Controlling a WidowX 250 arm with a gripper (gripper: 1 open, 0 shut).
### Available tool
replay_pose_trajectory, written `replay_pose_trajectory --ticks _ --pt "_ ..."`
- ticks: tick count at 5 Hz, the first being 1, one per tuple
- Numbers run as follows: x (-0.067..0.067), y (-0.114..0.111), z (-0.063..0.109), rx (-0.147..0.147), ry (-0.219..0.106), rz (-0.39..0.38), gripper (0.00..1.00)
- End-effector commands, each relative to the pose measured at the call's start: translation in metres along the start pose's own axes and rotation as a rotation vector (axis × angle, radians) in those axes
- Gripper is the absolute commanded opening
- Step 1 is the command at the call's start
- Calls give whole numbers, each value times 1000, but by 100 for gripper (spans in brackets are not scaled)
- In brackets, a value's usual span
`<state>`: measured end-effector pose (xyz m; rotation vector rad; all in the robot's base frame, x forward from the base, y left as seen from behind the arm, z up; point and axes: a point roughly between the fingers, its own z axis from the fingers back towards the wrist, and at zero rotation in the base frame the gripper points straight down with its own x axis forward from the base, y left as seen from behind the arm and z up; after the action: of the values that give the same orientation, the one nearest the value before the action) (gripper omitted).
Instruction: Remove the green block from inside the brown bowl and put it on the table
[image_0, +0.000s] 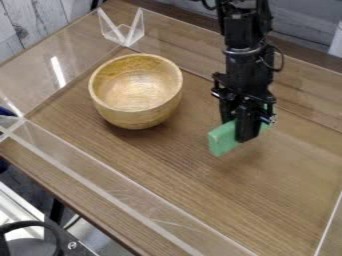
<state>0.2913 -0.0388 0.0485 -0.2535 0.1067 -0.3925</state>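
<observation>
The green block (223, 139) hangs tilted just above the table (147, 165), to the right of the brown bowl (135, 90). My gripper (246, 130) points steeply down and is shut on the block, with green showing on both sides of the black fingers. The bowl stands upright at centre left, and its pale inside holds nothing that I can see. The black arm rises from the gripper toward the top edge of the view.
Low clear acrylic walls (80, 165) border the tabletop along the front left and the back. A clear folded piece (122, 27) stands at the back left corner. Bare wood lies in front of and to the right of the block.
</observation>
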Motion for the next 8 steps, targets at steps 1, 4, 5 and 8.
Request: replay_pose_trajectory --ticks 1,4,5,8 --pt "5 0 6 15 -23 22 0" --pt "-9 -6 0 -26 -16 40 0" --pt "-6 0 4 -20 -35 70 0" --pt "3 8 7 -17 -73 73 0"
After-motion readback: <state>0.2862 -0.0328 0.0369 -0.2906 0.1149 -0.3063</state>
